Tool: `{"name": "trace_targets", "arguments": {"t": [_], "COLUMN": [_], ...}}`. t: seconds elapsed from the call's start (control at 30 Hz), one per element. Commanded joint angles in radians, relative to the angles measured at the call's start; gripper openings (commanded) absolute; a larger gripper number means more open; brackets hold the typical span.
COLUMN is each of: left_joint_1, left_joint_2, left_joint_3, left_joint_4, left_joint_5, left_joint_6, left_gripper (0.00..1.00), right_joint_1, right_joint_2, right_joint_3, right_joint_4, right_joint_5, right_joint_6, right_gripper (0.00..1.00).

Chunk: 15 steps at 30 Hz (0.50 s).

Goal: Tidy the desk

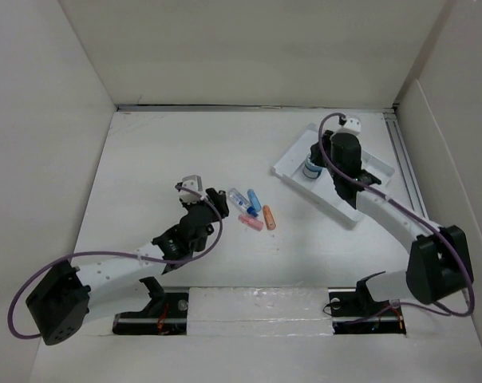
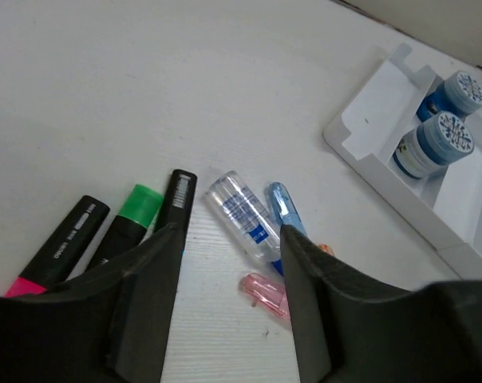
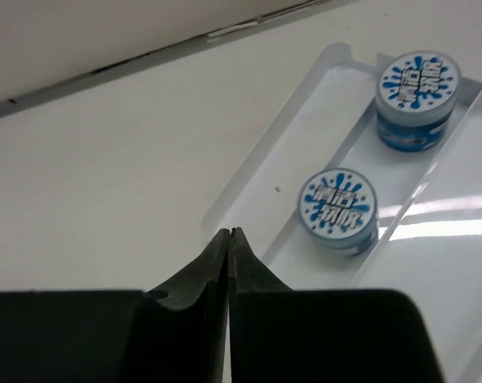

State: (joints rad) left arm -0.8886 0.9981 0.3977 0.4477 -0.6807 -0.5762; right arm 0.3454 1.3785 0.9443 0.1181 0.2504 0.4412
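On the white desk (image 1: 185, 152) lie a clear tube with a blue label (image 1: 239, 197), a blue pen (image 1: 254, 201), a pink cap (image 1: 250, 222) and an orange piece (image 1: 269, 217). My left gripper (image 1: 213, 199) is open and empty just left of them. In the left wrist view it (image 2: 229, 239) straddles bare desk, with the tube (image 2: 241, 214), pen (image 2: 282, 209) and pink cap (image 2: 266, 294) by its right finger. Pink (image 2: 53, 251), green (image 2: 137, 211) and black (image 2: 177, 199) markers lie by its left finger. My right gripper (image 1: 330, 152) is shut and empty above the tray.
A white compartmented tray (image 1: 369, 163) lies at the back right and holds two blue jars (image 3: 337, 209) (image 3: 417, 100); its rim shows in the right wrist view (image 3: 249, 171). Tall white panels bound the desk. A metal rail (image 1: 404, 159) runs along the right edge.
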Motion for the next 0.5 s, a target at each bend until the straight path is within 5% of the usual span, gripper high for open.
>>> {"name": "trace_targets", "arguments": {"t": [0.0, 0.1, 0.27, 0.47], "left_joint_1": [0.002, -0.044, -0.053, -0.053], "left_joint_2": [0.094, 0.238, 0.257, 0.303], "left_joint_3": [0.078, 0.177, 0.204, 0.239], "left_joint_4": [0.039, -0.002, -0.012, -0.095], "left_joint_5": [0.067, 0.043, 0.023, 0.081], "left_joint_6": [0.032, 0.035, 0.033, -0.039], "left_gripper": [0.37, 0.27, 0.22, 0.25], "right_joint_1": [0.029, 0.076, 0.170, 0.257], "right_joint_2": [-0.107, -0.165, -0.130, -0.165], "right_joint_3": [-0.107, -0.183, -0.220, -0.315], "right_joint_4": [0.149, 0.161, 0.075, 0.051], "right_joint_5": [-0.009, -0.106, -0.139, -0.049], "right_joint_6": [0.047, 0.056, 0.061, 0.068], "right_gripper": [0.00, 0.00, 0.00, 0.08]}}
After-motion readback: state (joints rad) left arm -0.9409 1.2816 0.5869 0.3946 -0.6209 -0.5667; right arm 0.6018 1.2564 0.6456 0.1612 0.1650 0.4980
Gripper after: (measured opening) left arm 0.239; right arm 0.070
